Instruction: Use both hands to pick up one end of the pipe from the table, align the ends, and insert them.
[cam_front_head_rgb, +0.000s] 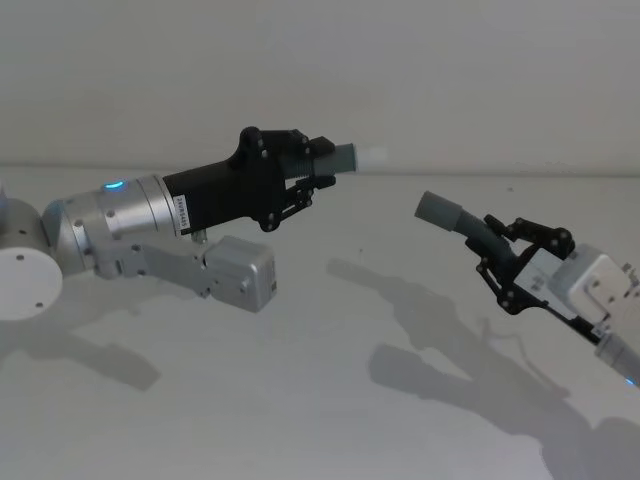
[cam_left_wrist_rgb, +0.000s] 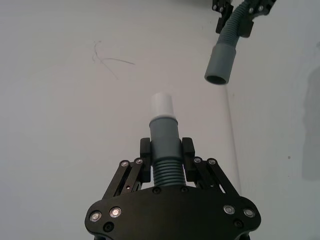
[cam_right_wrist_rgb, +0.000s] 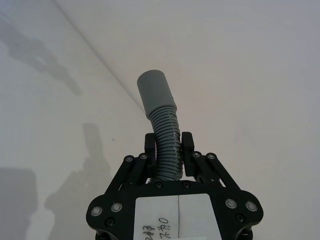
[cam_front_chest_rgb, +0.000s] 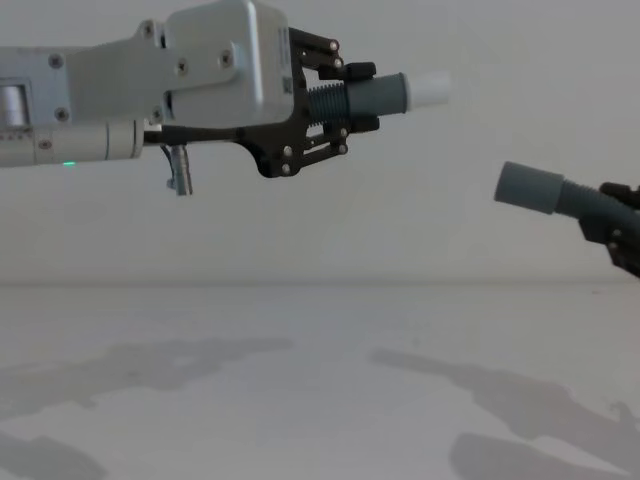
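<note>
Left gripper (cam_left_wrist_rgb: 166, 150): clamped on short piece (cam_left_wrist_rgb: 164, 132).
Right gripper (cam_right_wrist_rgb: 168, 145): clamped on long piece (cam_right_wrist_rgb: 162, 122).
Alignment: white tip (cam_front_chest_rgb: 428, 88) higher than open cuff (cam_front_chest_rgb: 530, 187), not coaxial.

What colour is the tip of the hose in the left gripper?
White tip on a grey cuff; clearest in left wrist view.

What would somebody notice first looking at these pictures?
Two grippers hold hose pieces above the white table. The left gripper, higher up, grips the short hose, white tip pointing right; the right gripper, lower, grips the longer hose, its open cuff apart from that tip.
</note>
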